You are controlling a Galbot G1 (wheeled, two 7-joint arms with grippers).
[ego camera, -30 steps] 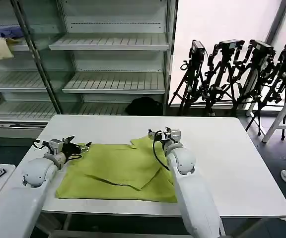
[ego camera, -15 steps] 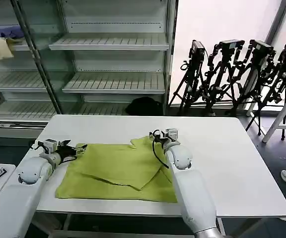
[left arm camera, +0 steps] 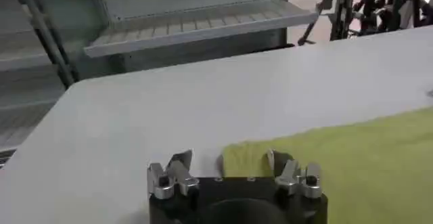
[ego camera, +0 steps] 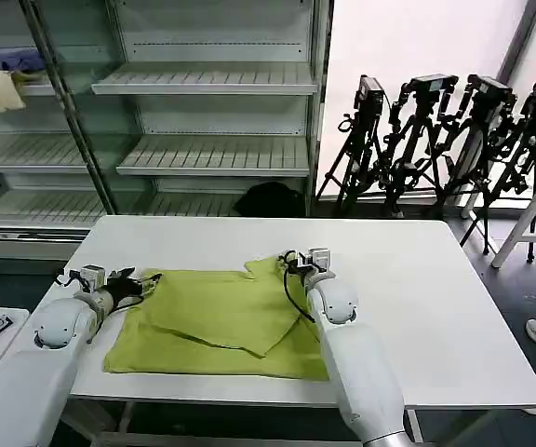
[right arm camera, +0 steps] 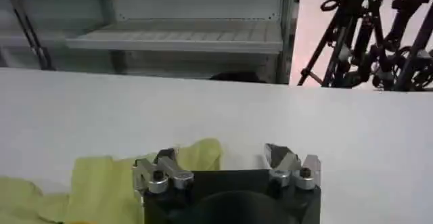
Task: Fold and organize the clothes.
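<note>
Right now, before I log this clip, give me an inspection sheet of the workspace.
Surface: white table, bare around the garment.
Job's things: lime T-shirt lying flat, partly folded, one layer overlapping diagonally.
Clutter: nothing seen on the table.
Grippers: left gripper open at the shirt's far left corner; right gripper open at the far right corner, over a raised bit of cloth.
Cables: black cable looped at the right wrist.
Surroundings: shelving behind, tripods to the right.
</note>
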